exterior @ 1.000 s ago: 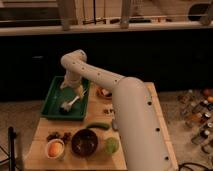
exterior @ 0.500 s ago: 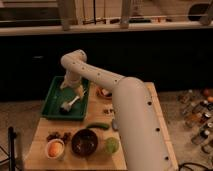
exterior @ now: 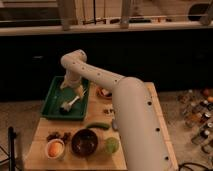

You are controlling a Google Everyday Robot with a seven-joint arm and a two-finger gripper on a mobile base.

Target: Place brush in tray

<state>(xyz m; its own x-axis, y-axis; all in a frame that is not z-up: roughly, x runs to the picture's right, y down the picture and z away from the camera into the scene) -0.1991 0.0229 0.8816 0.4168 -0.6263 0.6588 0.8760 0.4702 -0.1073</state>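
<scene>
Arm (exterior: 127, 97) thick, cream-white, rounded w/ dark dots; claw (exterior: 78, 92) over tray (exterior: 54, 96).

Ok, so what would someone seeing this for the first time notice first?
The big white arm dominates, arching from the lower right over to the left. Its tool hangs low over the dark-green tray. A pale brush sits in that tray right below the tool, while a dark bowl and a green cucumber lie nearer the front.

Not much changed

The brush (exterior: 69, 104) is still seen lying in the same spot on the tray (exterior: 52, 95) floor, and the gripper (exterior: 80, 91) has stayed put, above the handle end.
</scene>
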